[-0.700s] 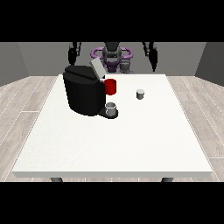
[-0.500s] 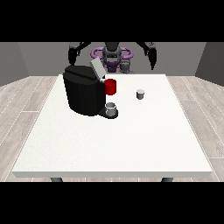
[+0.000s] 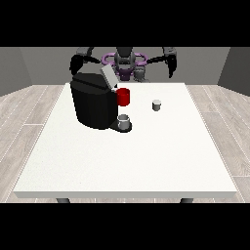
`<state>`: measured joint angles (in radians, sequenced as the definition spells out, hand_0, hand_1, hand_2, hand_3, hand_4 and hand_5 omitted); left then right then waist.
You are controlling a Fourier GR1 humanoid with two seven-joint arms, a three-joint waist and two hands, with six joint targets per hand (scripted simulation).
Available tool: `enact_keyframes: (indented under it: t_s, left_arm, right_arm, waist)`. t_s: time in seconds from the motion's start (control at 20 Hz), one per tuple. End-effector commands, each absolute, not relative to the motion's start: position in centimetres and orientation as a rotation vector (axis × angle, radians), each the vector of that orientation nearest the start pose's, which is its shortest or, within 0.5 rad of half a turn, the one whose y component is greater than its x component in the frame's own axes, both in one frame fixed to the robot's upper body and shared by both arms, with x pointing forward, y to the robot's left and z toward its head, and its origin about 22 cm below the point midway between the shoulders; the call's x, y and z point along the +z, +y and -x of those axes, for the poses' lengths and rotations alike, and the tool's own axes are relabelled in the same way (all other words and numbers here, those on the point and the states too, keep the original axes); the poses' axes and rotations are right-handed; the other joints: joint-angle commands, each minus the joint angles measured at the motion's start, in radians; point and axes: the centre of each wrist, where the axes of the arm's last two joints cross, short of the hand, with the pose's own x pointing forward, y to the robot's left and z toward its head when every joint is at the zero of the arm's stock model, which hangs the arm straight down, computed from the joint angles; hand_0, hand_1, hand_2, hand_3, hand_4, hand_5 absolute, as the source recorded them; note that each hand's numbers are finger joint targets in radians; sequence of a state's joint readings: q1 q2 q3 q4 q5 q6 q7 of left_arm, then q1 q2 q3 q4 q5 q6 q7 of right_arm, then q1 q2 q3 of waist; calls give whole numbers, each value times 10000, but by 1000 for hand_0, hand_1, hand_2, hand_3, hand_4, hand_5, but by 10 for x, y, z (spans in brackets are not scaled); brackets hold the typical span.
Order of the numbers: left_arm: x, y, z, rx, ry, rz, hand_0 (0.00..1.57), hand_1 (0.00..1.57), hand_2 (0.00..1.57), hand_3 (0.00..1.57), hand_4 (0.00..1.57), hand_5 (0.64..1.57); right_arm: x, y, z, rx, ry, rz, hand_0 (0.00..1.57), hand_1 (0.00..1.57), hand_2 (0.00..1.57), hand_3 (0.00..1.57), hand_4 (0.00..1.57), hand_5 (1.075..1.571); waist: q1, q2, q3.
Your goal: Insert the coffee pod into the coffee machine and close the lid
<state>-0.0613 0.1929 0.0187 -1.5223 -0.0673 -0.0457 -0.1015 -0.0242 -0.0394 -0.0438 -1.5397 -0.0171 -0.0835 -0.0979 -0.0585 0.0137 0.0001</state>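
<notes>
Robot hand at view's right and robot hand at view's left hanging above desk far edge, touching nothing; finger spread unclear. Coffee pod sitting right of coffee machine.

A boxy black coffee machine with a pale grey raised lid and red front part; a small grey coffee pod; a large plain white table; light wood-grain plank floor; grey walls.

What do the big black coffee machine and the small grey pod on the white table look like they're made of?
The big black coffee machine looks like matte plastic: uniformly dark, hardly any shine. The small grey pod could be plastic or dull metal; its lighter top and darker sides don't settle it.
</notes>
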Motion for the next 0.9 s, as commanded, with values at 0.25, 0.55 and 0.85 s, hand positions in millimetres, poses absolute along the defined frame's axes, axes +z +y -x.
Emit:
enact_keyframes:
  t_s: [0.25,0.55,0.85]
  left_arm:
    - [20,299,-307,-2847,-15514,-2131,0,0,0,0,0,1571]
    - [14,312,-328,-2800,-14771,-2700,0,0,0,0,0,1571]
    - [8,316,-343,-3310,-14507,-3226,0,0,0,0,0,1571]
  right_arm:
    - [14,-222,-256,-726,-17316,740,0,0,0,0,134,1571]
    - [11,-214,-256,-301,-17803,469,0,0,0,0,233,1571]
    - [35,-227,-277,-390,-17636,452,0,0,0,0,332,1571]
  waist:
    - [-690,708,-3]
    - [-980,1310,-2]
    - [-966,1777,-4]
